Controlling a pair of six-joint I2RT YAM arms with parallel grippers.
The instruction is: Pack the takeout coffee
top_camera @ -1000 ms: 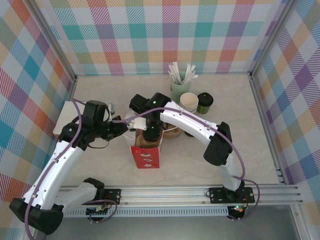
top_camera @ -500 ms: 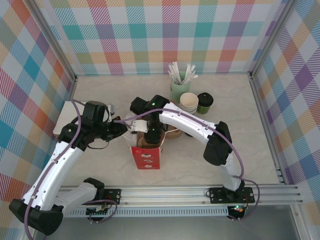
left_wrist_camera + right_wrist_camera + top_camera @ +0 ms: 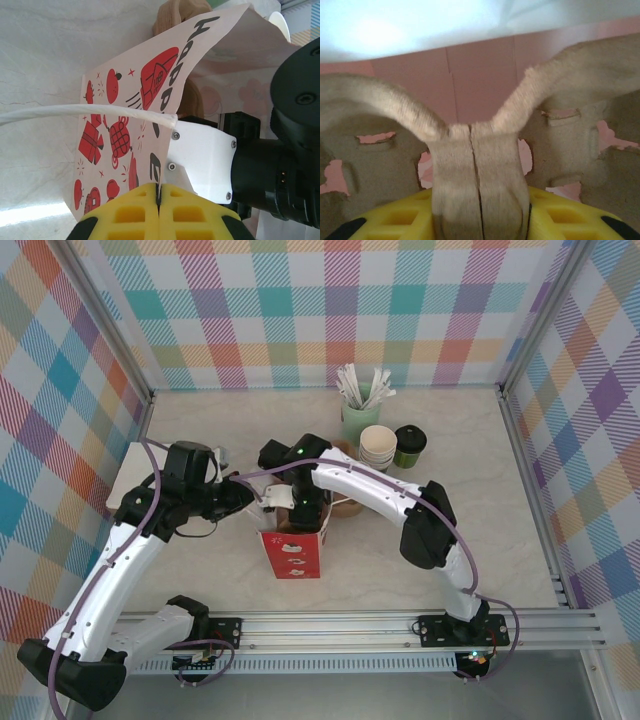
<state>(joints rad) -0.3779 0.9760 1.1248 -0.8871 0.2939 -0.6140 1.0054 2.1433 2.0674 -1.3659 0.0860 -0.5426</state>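
Observation:
The takeout coffee (image 3: 409, 445), a dark green cup with a black lid, stands at the back right, away from both grippers. A red-and-white printed paper bag (image 3: 291, 555) (image 3: 125, 115) stands upright in the middle. My left gripper (image 3: 250, 500) (image 3: 159, 192) is shut on the bag's upper edge and holds the mouth apart. My right gripper (image 3: 305, 512) (image 3: 480, 200) reaches down into the bag, its yellow fingers closed on the centre handle (image 3: 475, 165) of a brown pulp cup carrier (image 3: 380, 160) (image 3: 345, 505). Pink bag wall shows behind the carrier.
A stack of lidless cups (image 3: 378, 443) and a pale green pot of white stirrers (image 3: 360, 415) stand next to the coffee. A white flat board (image 3: 125, 475) lies at the left wall. The metal rail (image 3: 400, 625) runs along the near edge.
My right gripper has sunk lower into the bag with the carrier and shifted slightly left. My left gripper has kept its hold on the bag's edge.

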